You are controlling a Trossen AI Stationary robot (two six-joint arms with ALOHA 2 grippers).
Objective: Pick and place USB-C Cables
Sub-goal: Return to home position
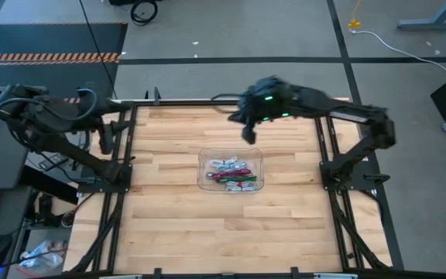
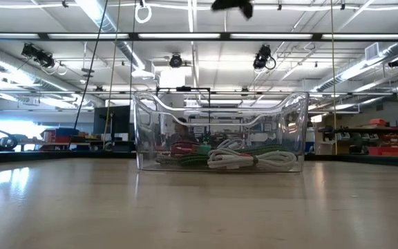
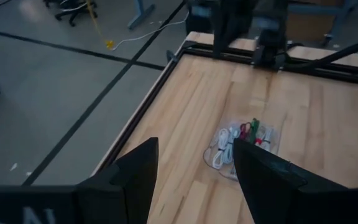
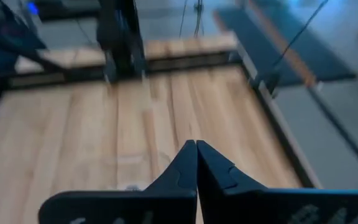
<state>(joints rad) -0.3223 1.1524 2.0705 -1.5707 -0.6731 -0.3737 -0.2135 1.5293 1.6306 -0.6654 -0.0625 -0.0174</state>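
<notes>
Right end effector (image 1: 248, 136) pressed together at twelve o'clock of clear bin (image 1: 231, 150); left end effector (image 1: 107, 138) spread at nine. Risk: low swing clipping rim, spilling USB-C cables (image 1: 233, 177).

A workshop hall with a smooth grey concrete floor (image 1: 231, 39) crossed by dark taped lines (image 1: 285, 60). Seen from above, a dark floor mat edged in orange-and-black stripes (image 1: 49, 56) lies off the upper left corner of the pale plank wooden table (image 1: 169, 232). A white cable (image 1: 397, 45) trails across the floor from a small yellow object (image 1: 354, 23). In the level view, long white strip lights (image 2: 102, 21) run overhead, and shelves with red bins (image 2: 392, 142) stand at the right.
</notes>
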